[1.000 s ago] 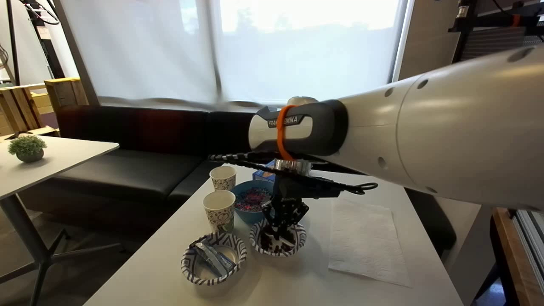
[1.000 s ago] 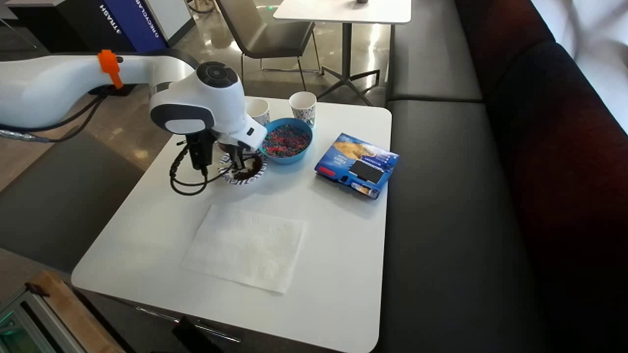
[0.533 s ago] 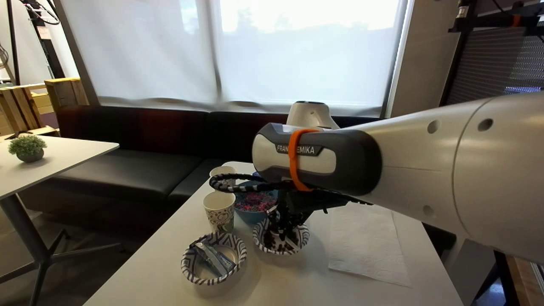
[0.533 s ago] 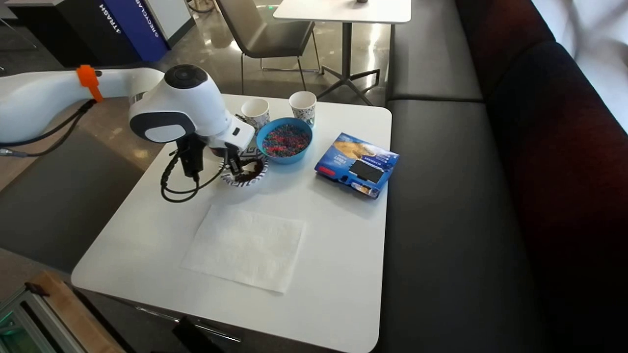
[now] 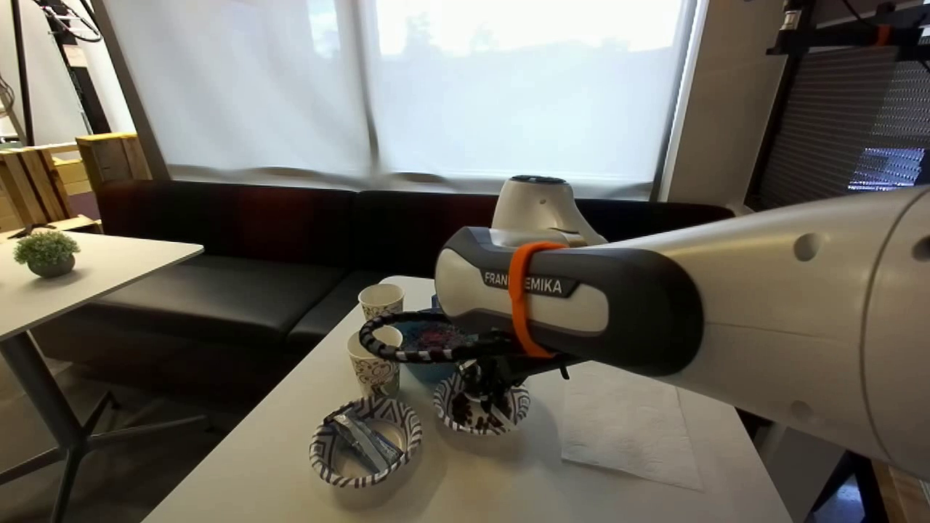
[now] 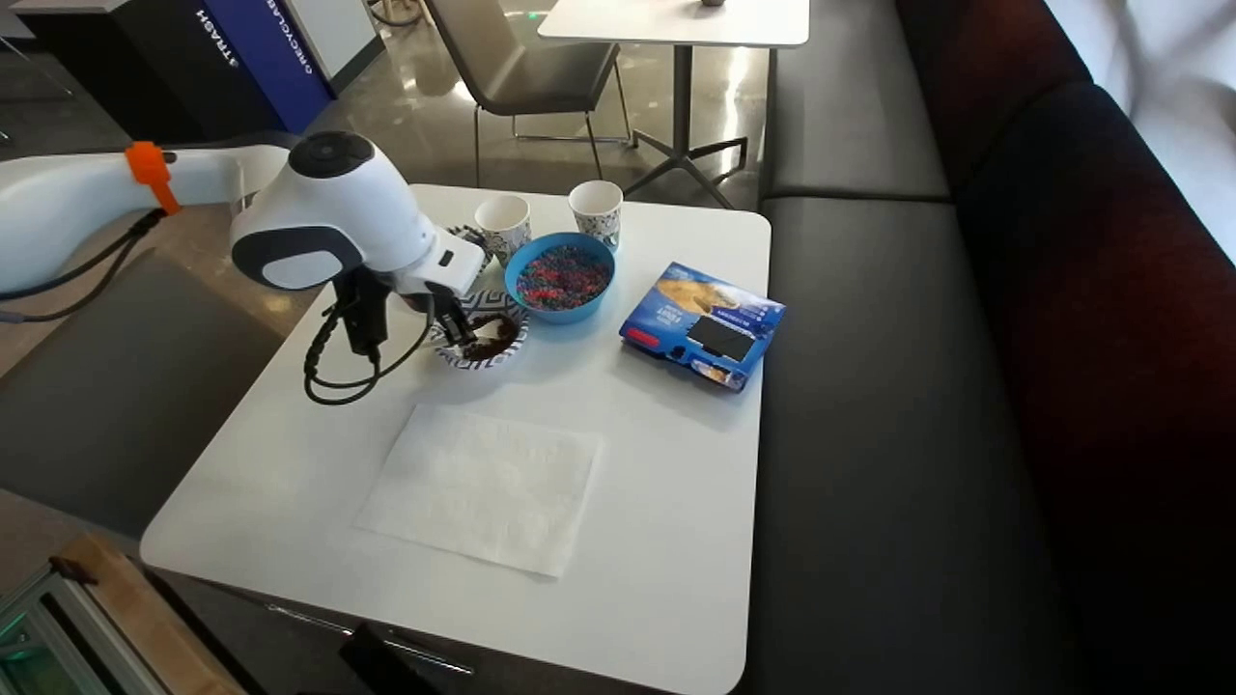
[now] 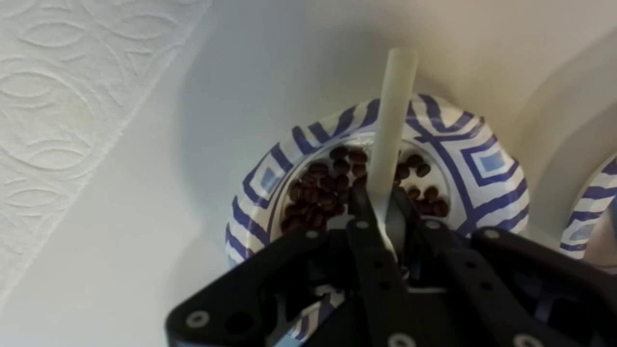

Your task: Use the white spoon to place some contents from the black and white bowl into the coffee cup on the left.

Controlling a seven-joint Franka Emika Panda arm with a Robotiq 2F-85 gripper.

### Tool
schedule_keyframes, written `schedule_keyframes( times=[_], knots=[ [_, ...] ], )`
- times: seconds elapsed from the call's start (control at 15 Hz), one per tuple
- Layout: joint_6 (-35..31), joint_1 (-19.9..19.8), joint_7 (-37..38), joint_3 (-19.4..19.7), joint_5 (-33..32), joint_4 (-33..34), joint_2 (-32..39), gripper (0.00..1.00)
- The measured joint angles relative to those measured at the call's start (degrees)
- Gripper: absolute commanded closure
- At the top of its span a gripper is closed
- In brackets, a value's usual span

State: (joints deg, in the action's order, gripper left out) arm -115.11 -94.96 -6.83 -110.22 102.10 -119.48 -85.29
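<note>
In the wrist view, the gripper (image 7: 381, 200) pinches the white spoon (image 7: 395, 111), its handle jutting past the rim of the black and white bowl (image 7: 499, 178); likely light, stiff and slick, best clamped mid-handle. In both exterior views, the gripper is over the bowl.

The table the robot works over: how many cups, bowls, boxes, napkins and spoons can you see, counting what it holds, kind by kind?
Paper cups: 2
Bowls: 3 (blue bowl, patterned bowl of brown beans, second patterned bowl)
Blue box: 1
Paper napkin: 1
White spoon: 1, held between the fingers
Total: 8
</note>
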Motion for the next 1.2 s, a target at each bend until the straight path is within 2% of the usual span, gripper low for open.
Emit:
schedule_keyframes(
  times=[0.6,1.2],
  knots=[
    [-4.0,5.65,0.0,0.48,0.0,-3.37,0.02,0.97],
    [-5.31,10.28,0.0,3.74,0.71,-7.62,0.06,0.97]
  ],
)
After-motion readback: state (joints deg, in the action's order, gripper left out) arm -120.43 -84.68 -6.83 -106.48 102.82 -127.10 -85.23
